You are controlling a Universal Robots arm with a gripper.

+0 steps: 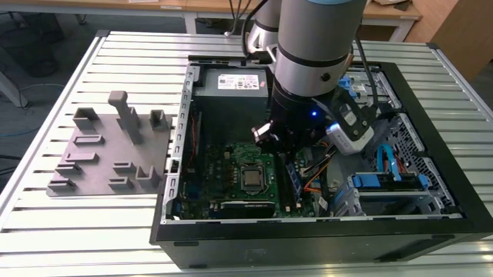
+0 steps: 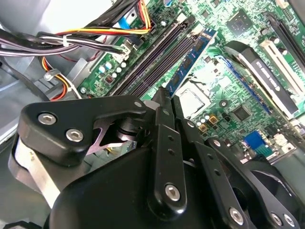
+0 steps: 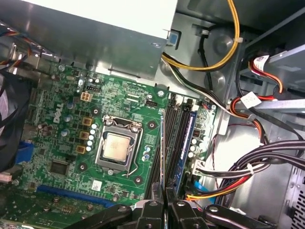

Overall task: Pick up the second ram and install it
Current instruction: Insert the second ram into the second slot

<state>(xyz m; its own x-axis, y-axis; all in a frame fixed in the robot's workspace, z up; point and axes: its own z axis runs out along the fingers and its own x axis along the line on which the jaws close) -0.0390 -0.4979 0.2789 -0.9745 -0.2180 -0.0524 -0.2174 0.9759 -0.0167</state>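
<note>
Now, tool (image 2: 167, 95) beside second ram (image 2: 190, 57).

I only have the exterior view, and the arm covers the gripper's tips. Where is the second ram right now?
Observer: In the second wrist view, the second ram runs out from the tips of the gripper, right beside the processor socket.
Operator: Are the fingers closed on it?
Observer: Yes. In the first wrist view the fingers sit together with the ram's thin edge between them.
Operator: And the other stick?
Observer: The first wrist view shows the other memory stick standing in a slot farther from the socket.
</note>
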